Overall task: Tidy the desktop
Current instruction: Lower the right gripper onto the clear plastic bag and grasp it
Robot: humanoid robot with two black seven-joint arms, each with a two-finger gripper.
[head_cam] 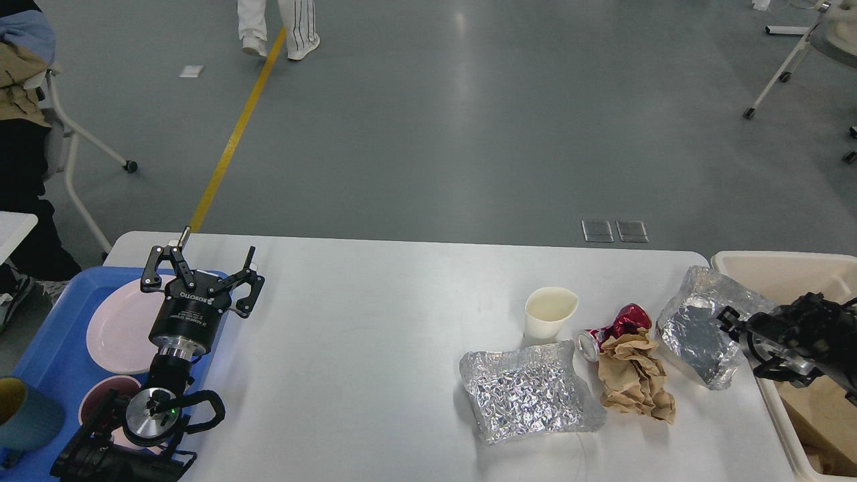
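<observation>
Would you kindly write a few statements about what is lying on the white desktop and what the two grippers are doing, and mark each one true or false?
1. The white paper cup stands upright on the desktop. True.
2. The crushed red can lies inside the blue tray. False: it lies on the desktop beside the crumpled brown paper.
3. The left gripper is open and holds nothing. True.
4. The pink plate sits in the beige bin. False: it sits in the blue tray.
5. Two pieces of crumpled foil are on the desktop: a flat foil pouch and a foil wrapper near the right gripper. True.
</observation>
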